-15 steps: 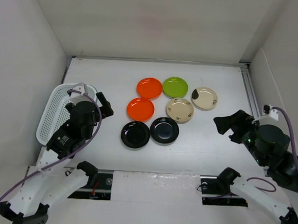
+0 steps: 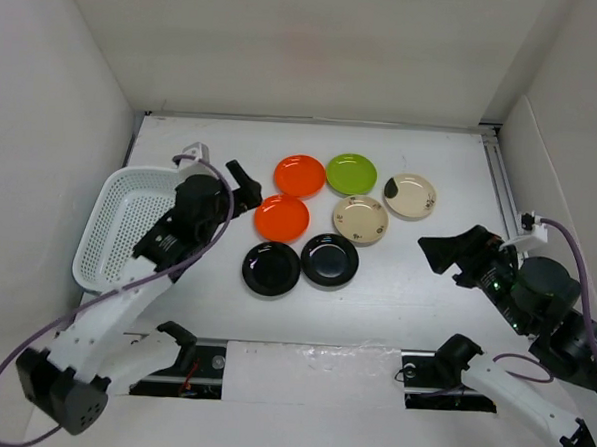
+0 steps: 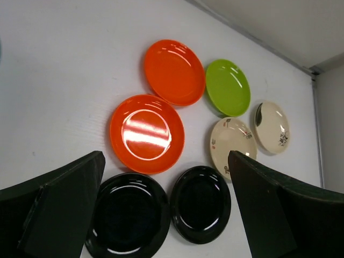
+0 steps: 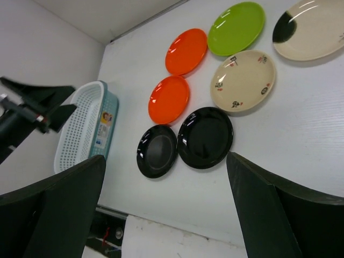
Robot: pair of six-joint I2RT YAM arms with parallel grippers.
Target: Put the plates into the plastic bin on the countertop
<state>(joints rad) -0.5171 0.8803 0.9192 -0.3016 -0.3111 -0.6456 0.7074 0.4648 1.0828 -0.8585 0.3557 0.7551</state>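
Seven plates lie in a cluster on the white countertop (image 2: 223,144): two orange (image 2: 299,175) (image 2: 281,218), one lime green (image 2: 351,173), two beige (image 2: 360,220) (image 2: 410,195), two black (image 2: 271,268) (image 2: 330,260). The white mesh bin (image 2: 113,236) stands at the left and holds nothing. My left gripper (image 2: 242,189) is open and empty, just left of the orange plates; in the left wrist view (image 3: 165,161) it hovers over the near orange plate (image 3: 147,134) and the black plates (image 3: 127,215). My right gripper (image 2: 447,253) is open and empty, to the right of the cluster.
White walls bound the countertop on the left, back and right. A metal rail (image 2: 501,179) runs along the right edge. In the right wrist view the bin (image 4: 80,134) shows at the left with my left arm (image 4: 32,105) beside it.
My left gripper has moved from beside the bin to the right and farther back, up to the orange plates. My right gripper has shifted slightly left. No plate has moved.
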